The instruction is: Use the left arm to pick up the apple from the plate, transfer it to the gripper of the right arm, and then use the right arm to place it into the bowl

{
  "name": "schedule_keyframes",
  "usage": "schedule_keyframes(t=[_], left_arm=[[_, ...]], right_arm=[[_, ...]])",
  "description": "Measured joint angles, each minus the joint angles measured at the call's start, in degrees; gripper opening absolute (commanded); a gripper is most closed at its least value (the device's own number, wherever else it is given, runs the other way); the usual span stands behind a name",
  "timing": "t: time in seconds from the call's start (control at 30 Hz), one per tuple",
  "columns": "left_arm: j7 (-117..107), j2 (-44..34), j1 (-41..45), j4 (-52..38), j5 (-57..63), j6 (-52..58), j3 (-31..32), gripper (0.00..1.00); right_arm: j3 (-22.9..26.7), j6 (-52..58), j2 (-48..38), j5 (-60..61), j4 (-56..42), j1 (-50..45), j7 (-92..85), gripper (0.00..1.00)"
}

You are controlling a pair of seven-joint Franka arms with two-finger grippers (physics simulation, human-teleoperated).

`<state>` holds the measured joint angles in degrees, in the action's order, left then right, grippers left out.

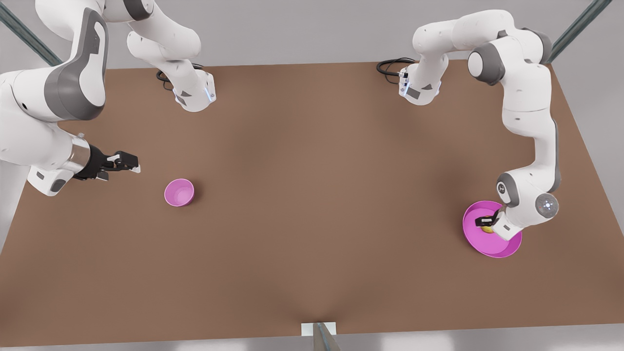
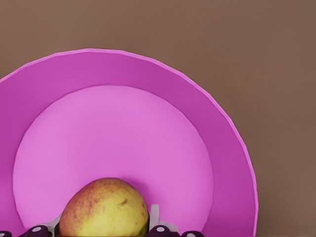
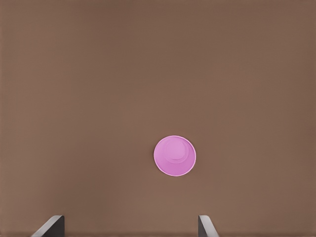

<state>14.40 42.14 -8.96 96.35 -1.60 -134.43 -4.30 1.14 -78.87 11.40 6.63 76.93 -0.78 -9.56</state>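
Observation:
The yellow-green, red-blushed apple (image 2: 104,210) rests on the wide pink plate (image 2: 123,69) at the front view's right. My left gripper (image 2: 104,224) reaches down into the plate (image 1: 487,246), and its fingers (image 2: 155,217) press on both sides of the apple (image 1: 486,228). In the front view the left gripper (image 1: 487,220) hides most of the fruit. The small deep pink bowl (image 1: 179,192) stands on the table at the front view's left. My right gripper (image 1: 127,163) hovers open to the left of the bowl (image 3: 174,155) and holds nothing. Its fingertips (image 3: 49,226) are spread wide.
The brown table (image 1: 312,204) stretches between bowl and plate. Both arm bases (image 1: 195,95) (image 1: 419,87) stand at the far edge with black cables (image 1: 390,66). A small bracket (image 1: 319,330) sits at the near edge.

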Motion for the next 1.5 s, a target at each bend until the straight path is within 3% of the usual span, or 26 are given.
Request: schedule_keyframes(t=[0.27,0.33,0.43,0.53,0.63,0.77,0.9,1.03,1.5], left_arm=[[0.32,-4.01,0.15,-1.02,-0.01,0.90,0.65,0.72],[0.51,-7.21,0.19,-4.50,-0.76,3.66,4.74,0.72],[1.16,-8.22,0.62,-9.86,-7.24,8.08,15.68,0.72],[3.98,-2.90,3.50,-16.82,-13.43,10.09,26.33,0.72],[9.99,3.98,9.91,-22.87,-27.04,8.34,30.20,0.73],[21.30,12.63,15.25,-29.73,-46.27,4.71,34.71,0.73],[34.92,16.91,18.55,-34.13,-63.11,2.71,36.35,0.73],[48.22,18.84,21.57,-37.13,-72.62,1.28,36.52,0.73],[82.49,21.77,26.12,-39.20,-83.35,-3.13,36.71,0.73]], right_arm=[[-0.06,0.00,0.00,-0.06,-0.19,0.10,-0.14,1.00],[-0.08,-0.05,0.03,-0.07,-0.28,0.21,-0.13,1.00],[0.02,-0.84,2.01,1.85,-0.29,0.53,-0.05,1.00],[-0.12,-3.20,10.27,13.92,-0.32,0.98,0.03,1.00],[-0.89,-6.75,18.46,30.62,-0.41,0.52,0.00,1.00],[-2.02,-10.84,21.95,46.33,-0.37,-0.37,-0.05,1.00],[-3.29,-12.93,25.61,58.19,-0.43,-1.05,-0.13,1.00],[-4.91,-14.96,28.75,67.10,-0.80,-2.02,-0.38,1.00],[-6.29,-25.97,36.21,76.45,-4.19,-8.09,-9.02,1.00]])
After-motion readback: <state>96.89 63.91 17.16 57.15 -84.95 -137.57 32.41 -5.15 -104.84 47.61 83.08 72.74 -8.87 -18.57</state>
